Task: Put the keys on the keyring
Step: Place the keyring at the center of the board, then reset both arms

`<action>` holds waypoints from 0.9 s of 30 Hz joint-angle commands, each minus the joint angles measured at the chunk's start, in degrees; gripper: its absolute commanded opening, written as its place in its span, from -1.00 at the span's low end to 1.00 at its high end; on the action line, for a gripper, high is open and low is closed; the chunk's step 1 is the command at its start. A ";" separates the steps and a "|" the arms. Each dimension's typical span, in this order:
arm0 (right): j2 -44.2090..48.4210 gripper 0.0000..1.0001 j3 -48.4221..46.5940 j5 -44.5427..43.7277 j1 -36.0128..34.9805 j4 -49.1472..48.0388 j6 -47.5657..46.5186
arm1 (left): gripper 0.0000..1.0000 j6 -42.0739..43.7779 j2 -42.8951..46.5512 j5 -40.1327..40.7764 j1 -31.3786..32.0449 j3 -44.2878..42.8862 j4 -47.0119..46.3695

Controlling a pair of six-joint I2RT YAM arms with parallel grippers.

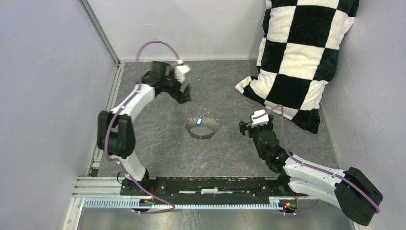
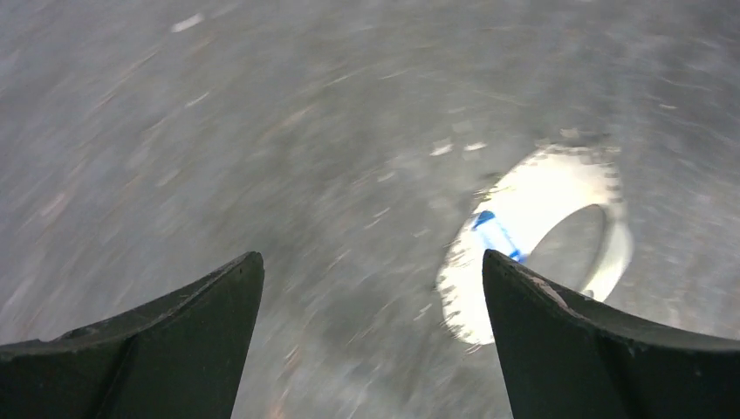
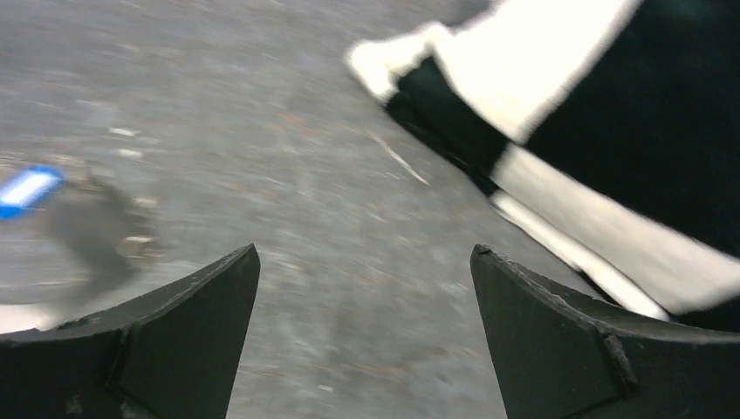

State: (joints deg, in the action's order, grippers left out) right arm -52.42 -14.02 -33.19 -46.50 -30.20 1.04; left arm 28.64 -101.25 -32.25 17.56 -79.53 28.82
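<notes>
The keyring [image 1: 201,136] lies on the grey table in the middle, a dark hoop with small jagged bits along its rim. A blue-headed key [image 1: 200,120] rests on its far edge. My left gripper [image 1: 185,95] is open and empty, beyond and left of the ring. In the blurred left wrist view the ring [image 2: 471,288] looks bright white at the right, with the blue key [image 2: 495,232] on it, beside my right fingertip [image 2: 524,297]. My right gripper [image 1: 243,128] is open and empty, to the right of the ring. The right wrist view shows the key [image 3: 26,188] at far left.
A black-and-white checked pillow [image 1: 301,57] leans in the back right corner, close behind my right gripper; it also fills the upper right of the right wrist view [image 3: 628,113]. Grey walls stand on the left, back and right. A metal rail [image 1: 191,184] runs along the near edge.
</notes>
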 commanded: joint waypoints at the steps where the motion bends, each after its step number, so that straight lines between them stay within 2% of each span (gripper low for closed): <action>1: -1.90 0.96 7.71 -19.17 3.88 -15.01 -5.41 | 1.00 -10.53 9.30 1.65 -14.49 10.40 -11.63; 4: -5.39 0.96 10.05 -26.24 8.83 -20.04 -5.96 | 1.00 -14.18 15.54 1.44 -21.23 25.16 -24.11; 8: -8.50 0.96 9.56 -22.70 16.49 -20.01 -4.60 | 1.00 -17.96 21.45 1.66 -23.27 40.24 -38.22; 9: -9.02 0.96 10.45 -20.40 17.86 -23.76 -6.03 | 1.00 -19.10 22.46 1.95 -23.27 43.25 -41.30; 15: -13.59 0.96 10.68 -15.51 24.00 -26.80 -12.30 | 1.00 -24.16 25.76 6.84 -23.23 57.65 -64.20; 18: -16.05 0.96 13.65 -10.57 28.18 -32.02 -12.22 | 1.00 -25.74 24.03 10.48 -23.25 63.90 -79.94; 21: -20.05 0.96 15.07 -7.62 31.29 -38.32 -12.85 | 1.00 -27.65 22.39 12.41 -23.27 66.01 -88.37; 23: -22.30 0.96 14.86 -2.26 33.63 -40.77 -11.71 | 1.00 -27.78 19.18 12.30 -23.23 68.47 -97.20; 25: -25.71 0.96 15.74 -1.82 34.62 -46.38 -11.55 | 1.00 -30.00 15.39 15.00 -23.32 71.18 -106.40; 27: -24.05 0.96 15.91 1.17 36.05 -42.61 -9.52 | 1.00 -30.09 12.29 15.26 -23.28 73.70 -114.47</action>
State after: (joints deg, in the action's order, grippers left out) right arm -76.38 -0.93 -39.11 -12.69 -66.02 -10.33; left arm 2.76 -83.99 -20.75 -5.54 -10.13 -60.95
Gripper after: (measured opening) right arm 0.982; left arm 0.997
